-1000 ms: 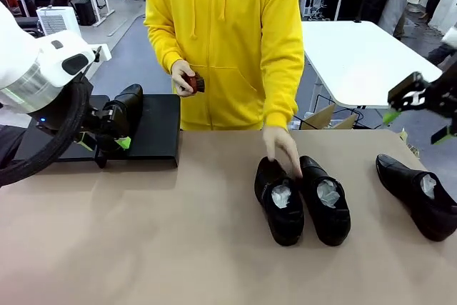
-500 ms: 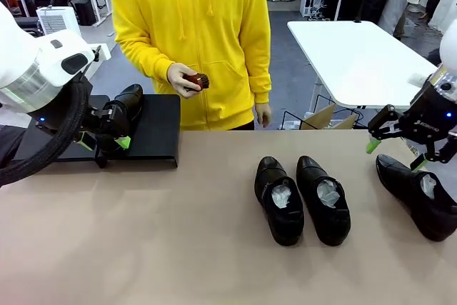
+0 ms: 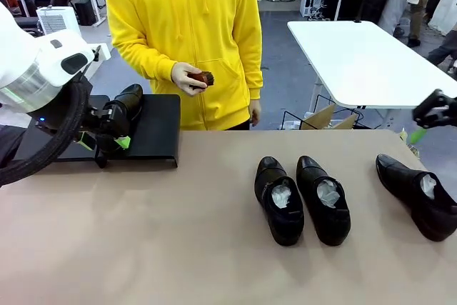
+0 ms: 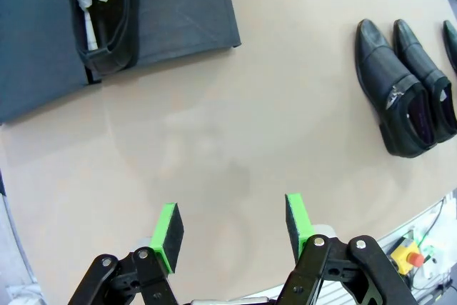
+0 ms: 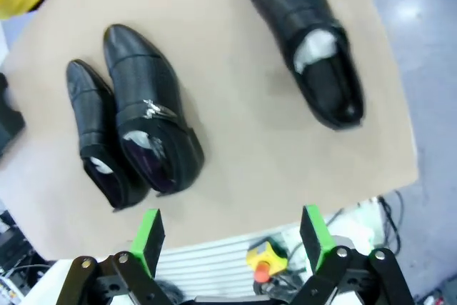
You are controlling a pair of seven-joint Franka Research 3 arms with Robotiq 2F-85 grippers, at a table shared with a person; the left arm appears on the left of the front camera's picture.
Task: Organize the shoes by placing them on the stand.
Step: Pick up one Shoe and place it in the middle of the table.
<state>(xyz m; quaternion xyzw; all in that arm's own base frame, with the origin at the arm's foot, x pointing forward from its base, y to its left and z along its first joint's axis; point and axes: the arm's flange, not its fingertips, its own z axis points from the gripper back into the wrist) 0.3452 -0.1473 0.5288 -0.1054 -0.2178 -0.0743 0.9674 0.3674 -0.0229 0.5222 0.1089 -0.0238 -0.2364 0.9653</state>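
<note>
Matte black and low, the stand (image 3: 161,130) sat at the far left of the tan desk (image 3: 143,241). The first shoe (image 3: 129,99), glossy black with white paper stuffed inside, rested on the right part of the stand. The left end effector (image 4: 231,212) hung high over the bare desk, well away from that shoe and not gripping it. In the left wrist view its green pads (image 4: 169,226) were spread apart, with nothing but bare desk between them.

Behind the desk stood a person in a yellow hooded top (image 3: 193,26). One hand (image 3: 181,76) held a small dark-red brush (image 3: 202,78) at waist height, and the other hung down by the desk's far edge.

Near the middle of the desk, the second shoe (image 3: 280,205) and the third shoe (image 3: 325,201) lay side by side, almost touching. Their toes pointed toward the person, and crumpled white paper showed in their openings.

Farther right and well apart from that pair, the fourth shoe (image 3: 418,194) lay at an angle near the desk's right edge, also stuffed with paper.

The right end effector (image 5: 231,221) hovered above the near edge of the desk, toward the right, clear of the fourth shoe. Its jaws were spread wide and held nothing.
</note>
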